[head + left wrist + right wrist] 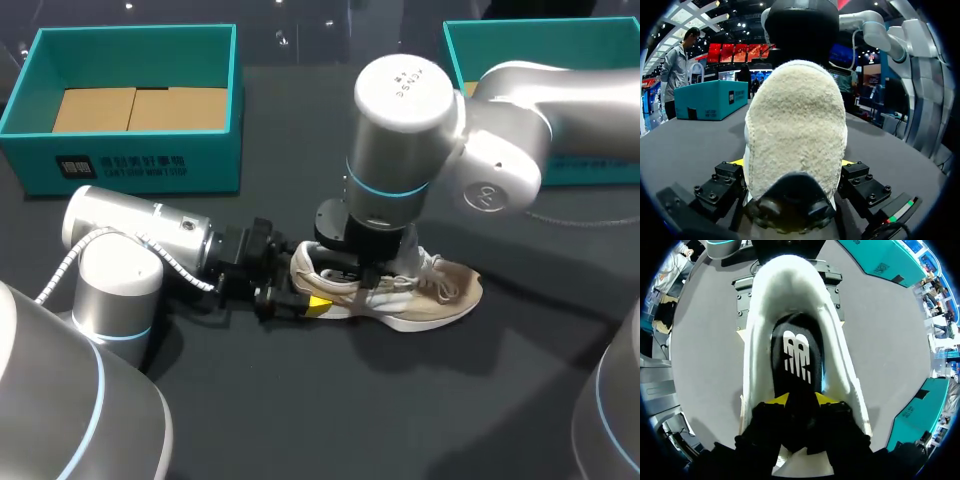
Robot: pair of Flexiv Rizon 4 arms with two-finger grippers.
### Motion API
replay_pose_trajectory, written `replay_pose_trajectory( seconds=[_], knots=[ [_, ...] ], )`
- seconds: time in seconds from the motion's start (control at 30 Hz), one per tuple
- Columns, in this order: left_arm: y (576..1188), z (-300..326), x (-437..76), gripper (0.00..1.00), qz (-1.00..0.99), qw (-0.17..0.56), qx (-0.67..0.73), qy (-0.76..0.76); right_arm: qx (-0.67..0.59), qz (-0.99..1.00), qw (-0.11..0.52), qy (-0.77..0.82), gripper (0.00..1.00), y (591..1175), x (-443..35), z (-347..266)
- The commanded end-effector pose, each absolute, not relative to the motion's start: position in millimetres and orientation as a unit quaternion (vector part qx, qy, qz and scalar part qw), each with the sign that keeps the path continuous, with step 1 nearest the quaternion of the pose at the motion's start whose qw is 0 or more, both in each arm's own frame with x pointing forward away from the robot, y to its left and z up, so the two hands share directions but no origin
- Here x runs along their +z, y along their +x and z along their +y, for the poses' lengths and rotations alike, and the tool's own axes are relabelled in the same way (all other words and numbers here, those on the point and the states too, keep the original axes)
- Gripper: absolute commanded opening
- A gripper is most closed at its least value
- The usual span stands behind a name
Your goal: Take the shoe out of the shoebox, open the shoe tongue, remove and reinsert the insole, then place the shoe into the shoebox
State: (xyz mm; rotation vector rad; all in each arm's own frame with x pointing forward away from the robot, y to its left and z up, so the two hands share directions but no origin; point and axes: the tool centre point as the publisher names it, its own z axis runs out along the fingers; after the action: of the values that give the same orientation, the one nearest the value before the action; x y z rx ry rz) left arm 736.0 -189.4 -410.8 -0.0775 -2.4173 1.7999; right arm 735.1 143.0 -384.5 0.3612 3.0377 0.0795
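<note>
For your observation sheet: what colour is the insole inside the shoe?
The insole is black with a white mark; right wrist view shows it best.

The shoe (440, 290) lies on the table (300, 400) mid-frame. My left gripper (305, 292) clasps its heel from the left, and my right gripper (370, 275) pinches the insole (796, 355) from above. Shoebox (130, 165) upper left, second box (540, 27) upper right.

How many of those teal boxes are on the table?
2. The left teal box sits far left, open with cardboard inside; the right teal box, far right, is partly hidden behind the right arm.
</note>
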Motion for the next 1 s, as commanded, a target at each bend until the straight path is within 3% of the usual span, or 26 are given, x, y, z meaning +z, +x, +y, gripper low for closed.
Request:
replay_pose_trajectory(
  seconds=[0.03, 0.17, 0.57, 0.63, 0.73, 1.0],
  knots=[
    [735, -190, -413, 0.0, -0.8, 0.063, 0.596, -0.025, 0.035, 0.992, 0.038, 0.119, 0.34, 734, -386, 133],
    [735, -190, -413, 0.0, -0.8, 0.063, 0.596, -0.025, 0.037, 0.991, 0.034, 0.123, 0.42, 738, -391, 129],
    [735, -190, -413, 0.0, -0.8, 0.063, 0.596, -0.025, 0.054, 0.993, -0.02, 0.108, 0.42, 749, -412, 132],
    [735, -190, -413, 0.0, -0.8, 0.063, 0.596, -0.025, 0.056, 0.993, -0.029, 0.103, 0.32, 746, -415, 134],
    [735, -190, -413, 0.0, -0.8, 0.063, 0.596, -0.025, 0.058, 0.992, -0.043, 0.103, 0.0, 737, -420, 137],
    [735, -190, -413, 0.0, -0.8, 0.063, 0.596, -0.025, 0.062, 0.99, -0.057, 0.115, 0.0, 710, -425, 139]
  ],
)
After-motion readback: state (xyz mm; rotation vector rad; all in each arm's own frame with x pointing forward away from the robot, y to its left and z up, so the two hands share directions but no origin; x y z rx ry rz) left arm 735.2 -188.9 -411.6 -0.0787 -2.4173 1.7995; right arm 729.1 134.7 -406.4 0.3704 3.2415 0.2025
